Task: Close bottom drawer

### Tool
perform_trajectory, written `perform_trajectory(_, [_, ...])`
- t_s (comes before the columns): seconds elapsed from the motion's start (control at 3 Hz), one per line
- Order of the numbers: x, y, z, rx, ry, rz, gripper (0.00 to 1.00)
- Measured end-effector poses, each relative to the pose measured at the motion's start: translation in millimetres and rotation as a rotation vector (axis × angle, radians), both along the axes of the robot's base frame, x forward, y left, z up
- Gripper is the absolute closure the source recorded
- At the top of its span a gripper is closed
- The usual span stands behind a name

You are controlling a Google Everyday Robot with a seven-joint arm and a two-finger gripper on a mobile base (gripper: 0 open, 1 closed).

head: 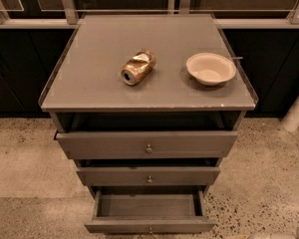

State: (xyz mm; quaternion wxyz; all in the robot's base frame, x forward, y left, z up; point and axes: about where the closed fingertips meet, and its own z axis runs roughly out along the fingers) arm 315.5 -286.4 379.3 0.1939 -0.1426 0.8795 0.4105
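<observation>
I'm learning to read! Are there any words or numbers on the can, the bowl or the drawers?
No text can be read here.
The can: label print too blurred to read.
The bowl, the cabinet top and the bottom drawer: no writing.
The gripper is not in view.

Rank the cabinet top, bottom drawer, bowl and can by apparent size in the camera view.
Largest to smallest:
1. cabinet top
2. bottom drawer, pulled open
3. bowl
4. can
The gripper is not in view.
</observation>
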Motion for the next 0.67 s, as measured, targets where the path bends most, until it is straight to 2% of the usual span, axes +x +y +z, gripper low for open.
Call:
perform_trajectory(0.33, [5,6,-11,0.013,0.007,0.012,0.67])
perform_trajectory(0.67, [31,26,-45,0.029,-0.004,0.037,0.91])
